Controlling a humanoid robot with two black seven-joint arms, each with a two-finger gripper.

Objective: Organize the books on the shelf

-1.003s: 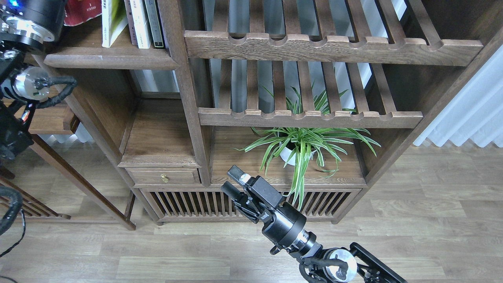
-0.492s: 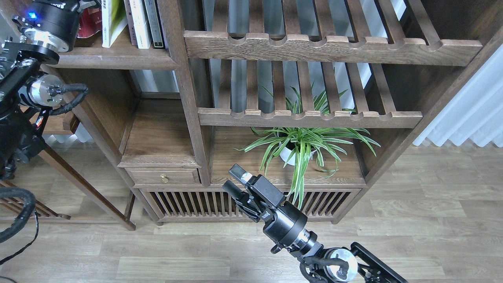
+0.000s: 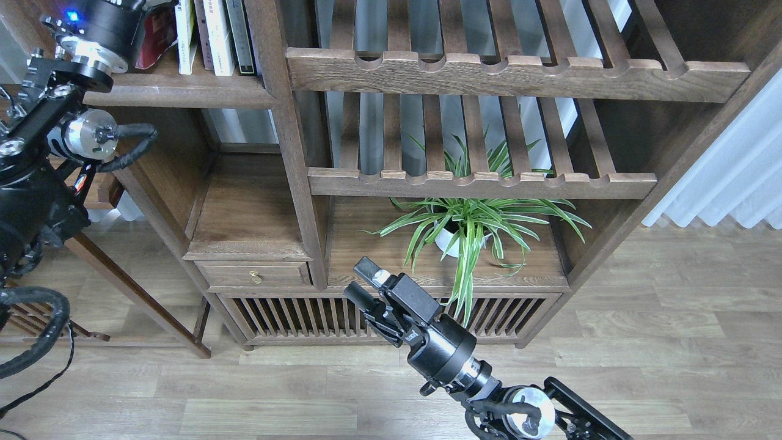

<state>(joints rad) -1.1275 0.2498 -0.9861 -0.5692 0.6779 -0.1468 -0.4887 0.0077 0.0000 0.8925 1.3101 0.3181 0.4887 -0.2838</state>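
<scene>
Rightward along the upper shelf is where my left arm has travelled over the last second: its silver-and-black wrist has slid from the far left corner to sit over the left end of the solid dark-brown wooden shelf board (image 3: 183, 95), and the books have shifted with it. From the head view, the red paperback (image 3: 156, 36) now leans just beside the wrist, and the yellow-green and white paperback (image 3: 185, 33), which earlier stood apart and showed a broad face, now shows mostly its narrow edge, pressed close against the thin white-spined volume (image 3: 217, 33) and the dark-green-spined volume (image 3: 241, 33) by the upright post. I take this to mean I am pushing the row together toward the post, so the tidying looks well under way. My left gripper itself is cut off at the top edge of the view, so I cannot say whether its fingers are apart or closed, nor whether they touch a book. I see a maroon book from here, the red paperback. My right gripper (image 3: 365, 283) has barely stirred; it hangs low in front of the slatted cabinet base, near the potted spider plant (image 3: 470, 223), fingers parted and holding nothing.
</scene>
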